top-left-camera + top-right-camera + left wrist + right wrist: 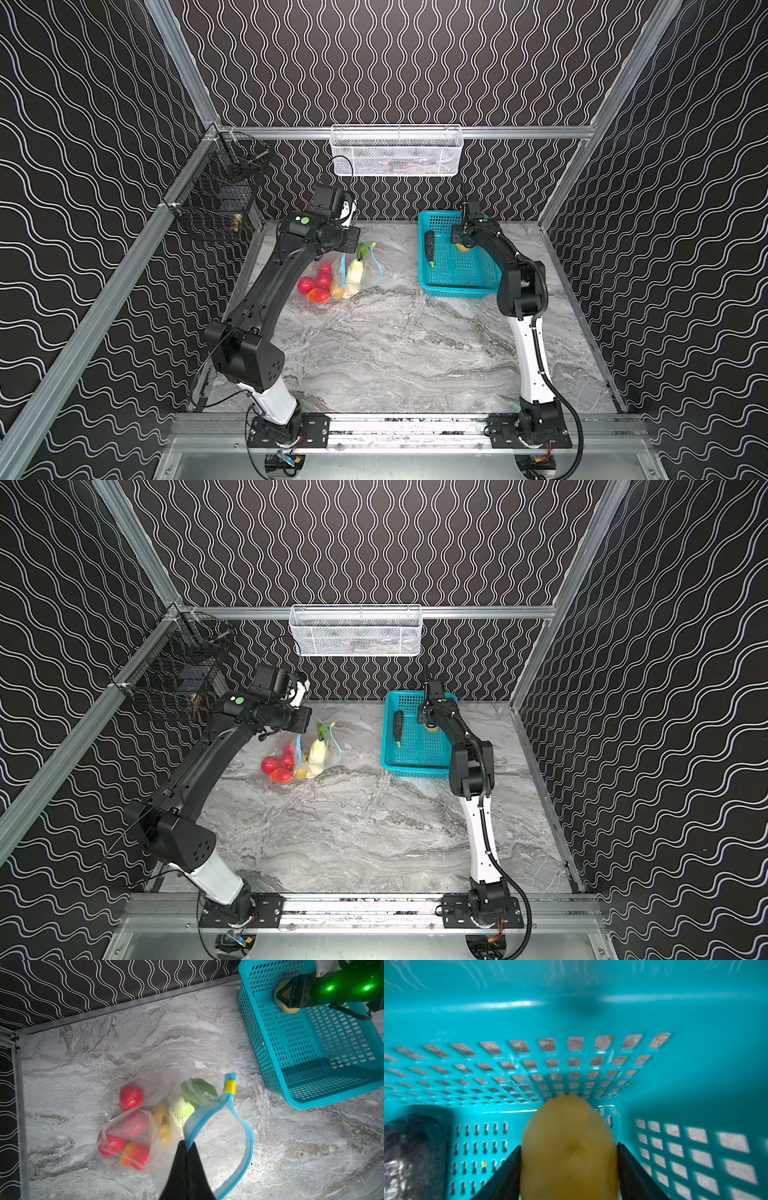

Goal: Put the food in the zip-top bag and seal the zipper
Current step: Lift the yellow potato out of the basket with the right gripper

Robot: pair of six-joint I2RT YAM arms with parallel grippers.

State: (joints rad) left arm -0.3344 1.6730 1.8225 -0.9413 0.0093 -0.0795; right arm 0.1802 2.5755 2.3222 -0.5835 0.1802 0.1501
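I am watching the right hand (569, 1153) reaching down inside the teal basket (457, 291), toward its far end. Its two fingers (508, 1172) are pressing against opposite sides of a yellow-brown potato (566, 1122). I cannot tell whether that potato is resting on the basket floor or hanging just clear of it. The dark cucumber (429, 248) is lying in the same basket, along the wall that faces the bag and apart from the potato.

The zip-top bag (158, 1084) is lying on the marble worktop (395, 353) to the left of the basket in both top views, near it but not touching. The left hand (186, 1144), fingers pressed together, is pinching one lip of the bag's mouth on the light-blue zipper (248, 1147). The mouth is gaping open toward the basket, and the yellow slider (230, 1086) is sitting at one end of the zipper.

Inside the bag, the radish (180, 1111) with its green leaves is lying closest to the basket. A second potato (162, 1118) is lying next to it. Three red tomatoes (131, 1097) and an orange-yellow piece (135, 1152) are lying farthest from the basket.
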